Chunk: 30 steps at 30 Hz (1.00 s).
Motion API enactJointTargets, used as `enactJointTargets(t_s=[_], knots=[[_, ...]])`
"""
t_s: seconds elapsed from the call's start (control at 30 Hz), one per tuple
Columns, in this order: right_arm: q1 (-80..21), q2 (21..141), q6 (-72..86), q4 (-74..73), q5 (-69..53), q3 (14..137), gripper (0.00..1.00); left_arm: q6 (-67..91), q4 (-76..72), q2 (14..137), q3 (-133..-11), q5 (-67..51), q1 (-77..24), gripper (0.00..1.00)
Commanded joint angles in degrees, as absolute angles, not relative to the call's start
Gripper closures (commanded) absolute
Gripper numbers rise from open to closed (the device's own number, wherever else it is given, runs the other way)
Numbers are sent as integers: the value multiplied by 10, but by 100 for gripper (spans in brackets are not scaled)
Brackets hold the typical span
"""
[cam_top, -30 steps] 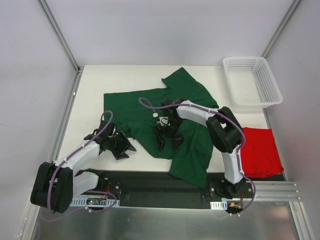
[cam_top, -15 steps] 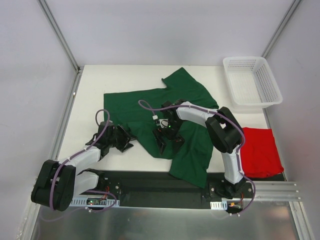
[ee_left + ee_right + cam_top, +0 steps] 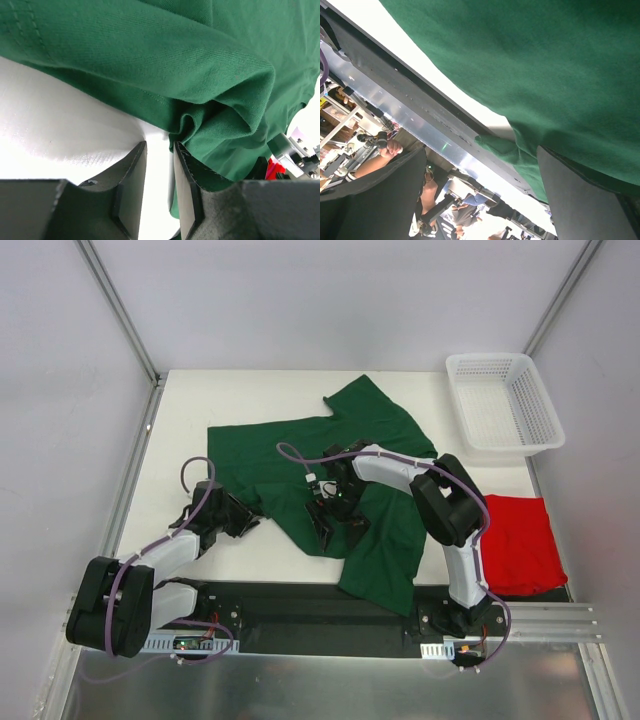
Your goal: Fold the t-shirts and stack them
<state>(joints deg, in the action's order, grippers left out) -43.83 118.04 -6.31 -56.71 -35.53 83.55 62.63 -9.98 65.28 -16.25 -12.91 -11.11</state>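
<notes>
Fingers (image 3: 131, 172) of left gripper (image 3: 159, 150): parted by a narrow gap, bare white table (image 3: 250, 390) showing between them, nothing pinched. Tips sit at a bunched fold on the near left edge of the green shirt (image 3: 300, 445).

Fingers (image 3: 375, 200) of right gripper (image 3: 337, 520): spread wide, just above the green shirt's middle.

Green shirt lies rumpled across the table centre, one part hanging over the black strip (image 3: 310, 605) at the near edge. Red shirt (image 3: 520, 540) lies folded at the near right. White basket (image 3: 490, 357) sits at the far right corner. Pale walls (image 3: 330, 300) and metal posts (image 3: 115, 305) enclose the table.
</notes>
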Motion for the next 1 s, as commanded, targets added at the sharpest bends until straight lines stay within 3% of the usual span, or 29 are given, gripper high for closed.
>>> enactJointTargets(t_s=[0.0,0.7,0.8,0.83,0.97], knots=[[-444,1172,-76,-583,-375,835,4,617,-85,665,-164,-103,-104,71],[-451,1179,-76,-584,-380,824,4,610,-171,764,-202,-147,-105,69],[-451,1180,-77,-584,-381,824,4,610,-179,776,-201,-152,-105,87],[-451,1183,-77,-584,-381,824,4,609,-182,779,-200,-154,-105,99],[-451,1185,-78,-584,-383,825,4,610,-192,787,-195,-159,-105,100]])
